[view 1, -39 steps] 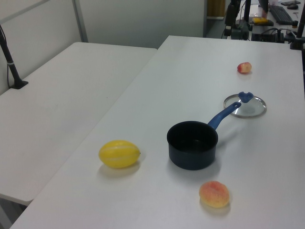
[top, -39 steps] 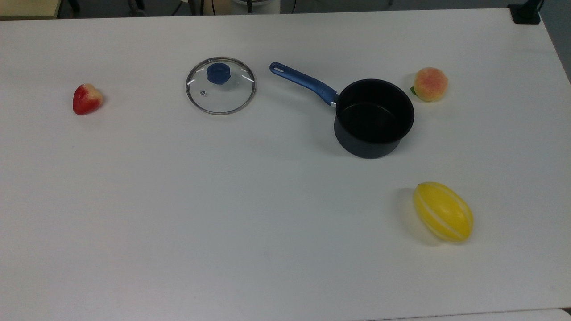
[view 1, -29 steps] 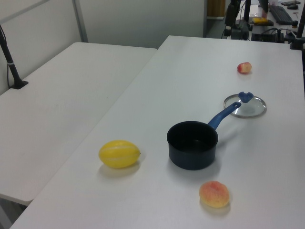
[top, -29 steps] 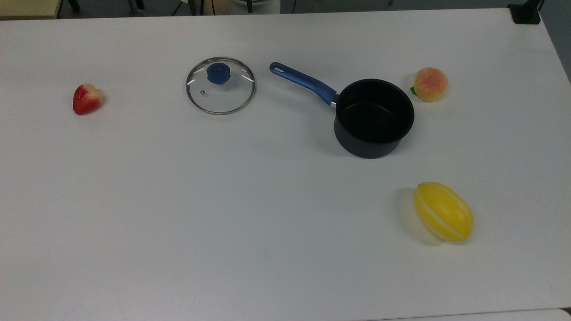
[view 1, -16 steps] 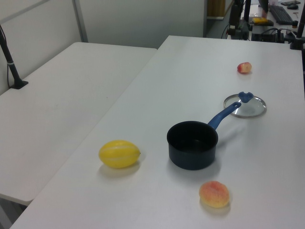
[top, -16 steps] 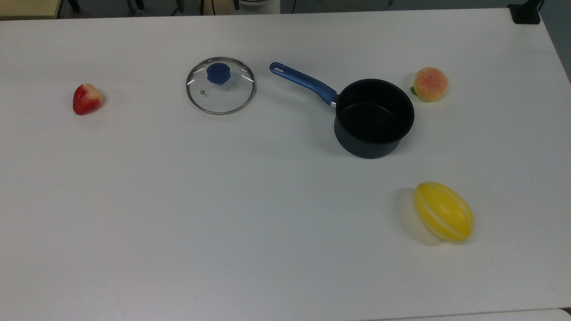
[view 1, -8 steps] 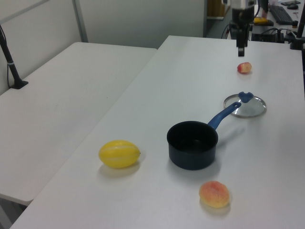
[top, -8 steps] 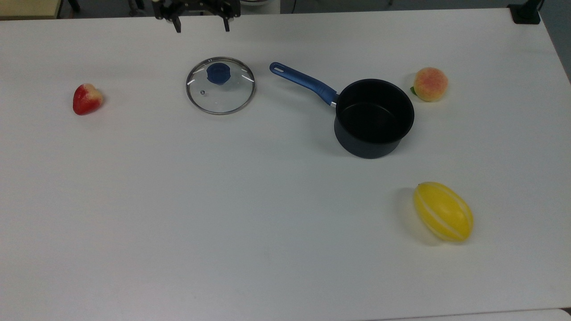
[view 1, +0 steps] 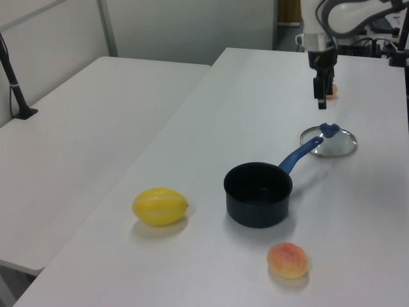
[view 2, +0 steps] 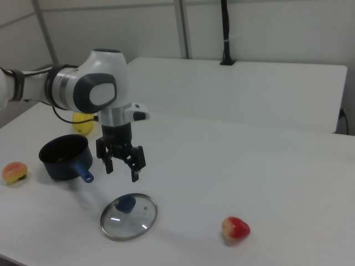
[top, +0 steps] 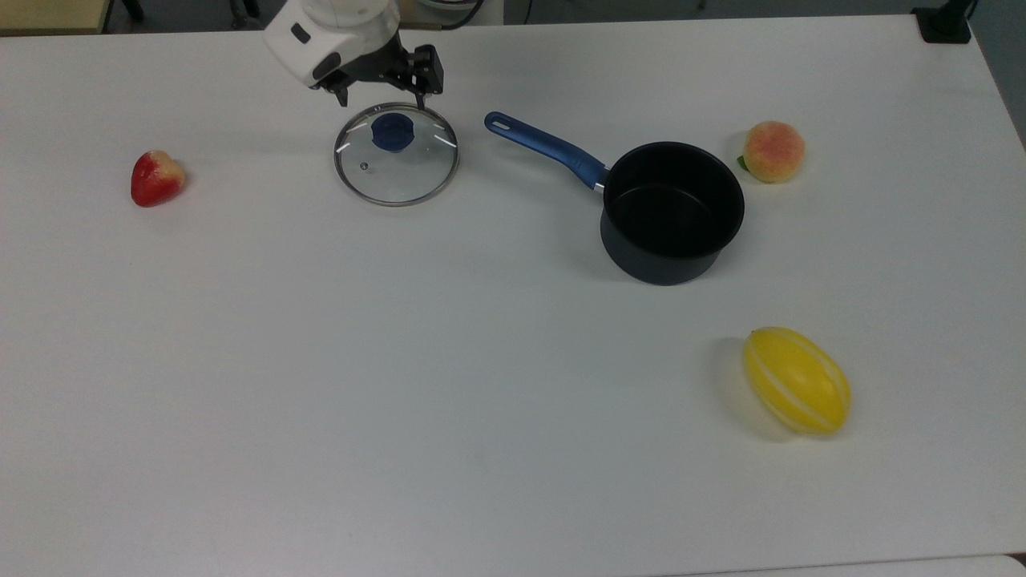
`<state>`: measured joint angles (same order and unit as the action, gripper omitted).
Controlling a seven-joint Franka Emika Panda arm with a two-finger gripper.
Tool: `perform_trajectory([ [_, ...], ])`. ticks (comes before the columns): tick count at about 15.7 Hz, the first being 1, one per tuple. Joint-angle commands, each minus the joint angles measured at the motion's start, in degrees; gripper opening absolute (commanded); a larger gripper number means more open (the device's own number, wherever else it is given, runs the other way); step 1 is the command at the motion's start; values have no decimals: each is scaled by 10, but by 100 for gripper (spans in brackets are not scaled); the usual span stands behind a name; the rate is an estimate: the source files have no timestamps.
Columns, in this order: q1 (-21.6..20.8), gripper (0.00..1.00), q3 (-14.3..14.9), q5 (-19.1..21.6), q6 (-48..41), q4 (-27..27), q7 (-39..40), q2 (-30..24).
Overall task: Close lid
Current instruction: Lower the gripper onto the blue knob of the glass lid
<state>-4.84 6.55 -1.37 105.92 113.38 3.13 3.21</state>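
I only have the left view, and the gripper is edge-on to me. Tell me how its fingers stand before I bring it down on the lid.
Observer: In the top view the gripper is open, spread wider than the blue knob of the lid.
Operator: Report whether it touches the lid.
Observer: It does not. In the right view it hangs above the lid, with a clear gap over the knob.
Operator: Name the thing half hidden behind the gripper.
Observer: A red strawberry, lying on the table apart from the lid, toward the top view's left.
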Motion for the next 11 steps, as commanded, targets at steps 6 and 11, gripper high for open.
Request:
perform_trajectory([
  [6, -11, 100, -23, -75, 93, 83, -34, 18],
  [11, -11, 99, -31, -115, 120, 109, -34, 21],
])
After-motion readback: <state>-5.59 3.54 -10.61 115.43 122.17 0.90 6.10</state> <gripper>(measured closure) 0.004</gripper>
